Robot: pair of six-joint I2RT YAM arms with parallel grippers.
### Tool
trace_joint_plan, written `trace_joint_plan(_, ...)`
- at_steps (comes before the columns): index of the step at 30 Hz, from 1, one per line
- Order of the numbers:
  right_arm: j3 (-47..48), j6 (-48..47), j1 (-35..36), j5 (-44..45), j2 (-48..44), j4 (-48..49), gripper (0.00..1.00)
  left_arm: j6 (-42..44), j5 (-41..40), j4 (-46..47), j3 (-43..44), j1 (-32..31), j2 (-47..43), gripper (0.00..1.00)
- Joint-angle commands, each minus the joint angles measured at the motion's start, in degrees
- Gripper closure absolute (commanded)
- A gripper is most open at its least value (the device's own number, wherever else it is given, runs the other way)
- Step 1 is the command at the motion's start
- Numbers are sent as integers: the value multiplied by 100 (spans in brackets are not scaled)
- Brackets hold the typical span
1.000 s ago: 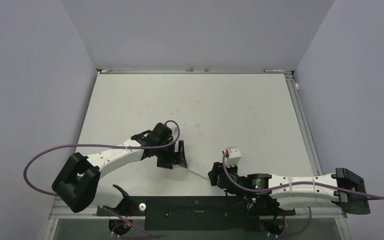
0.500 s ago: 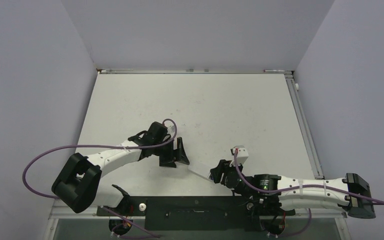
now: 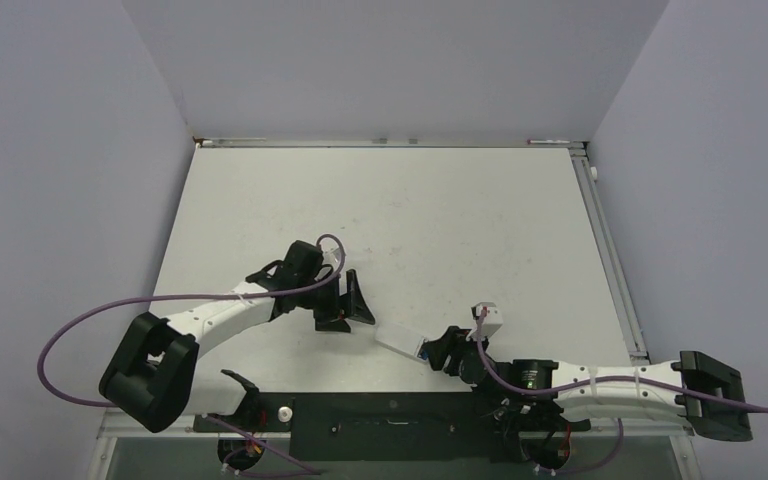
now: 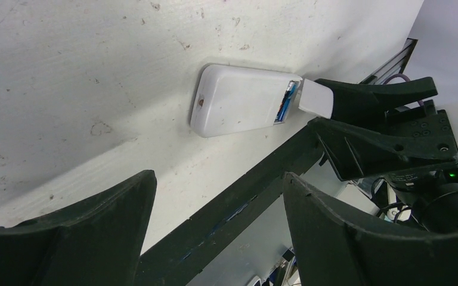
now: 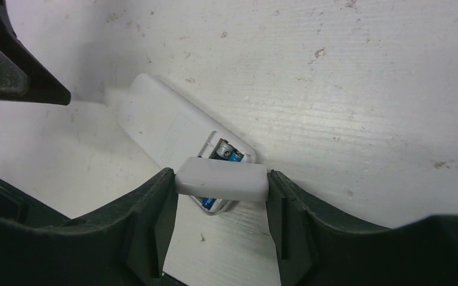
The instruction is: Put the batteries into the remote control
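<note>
The remote control [image 5: 167, 122] lies back-up on the worktop [image 3: 380, 200], close to the near edge, between the two arms. The bay at its end is open. A blue battery [image 5: 234, 157] sits inside, with something dark next to it. I can't tell whether that is the second battery.

The right arm's [image 3: 580, 385] jaws are closed on the small white cover [image 5: 222, 180]. They hold it by its two ends, right at the open bay. Whether it already touches the remote, I can't make out.

The left arm's [image 3: 220, 315] jaws hang wide open with nothing in them, just beside the far end of the remote and clear of it.

That gap is what would worry me. Nothing pins the remote down, so I'd guess a push on the cover slides the whole remote along the worktop rather than seating the cover.

The cover also looks a touch askew to the bay. If it goes in crooked, one corner could catch on the rim and jam. It could also twist out of the grip.

If a battery sits proud, the cover will ride up on it and may lever it loose.
</note>
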Motion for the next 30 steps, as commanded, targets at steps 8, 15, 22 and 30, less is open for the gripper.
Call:
trace_joint_plan(8, -286, 274, 20, -105, 357, 1815, 92, 164, 263, 114, -141, 294, -371, 25)
trace_joint_plan(15, -409, 302, 20, -141, 593, 2312, 92, 235, 408, 41, -224, 574, -522, 25)
trace_joint_plan(22, -734, 367, 2, -172, 900, 3239, 92, 312, 651, 7, -292, 916, -731, 25)
trace_joint_plan(30, -731, 200, -105, -432, 1799, 4352, 91, 382, 717, -23, -311, 1098, -825, 25)
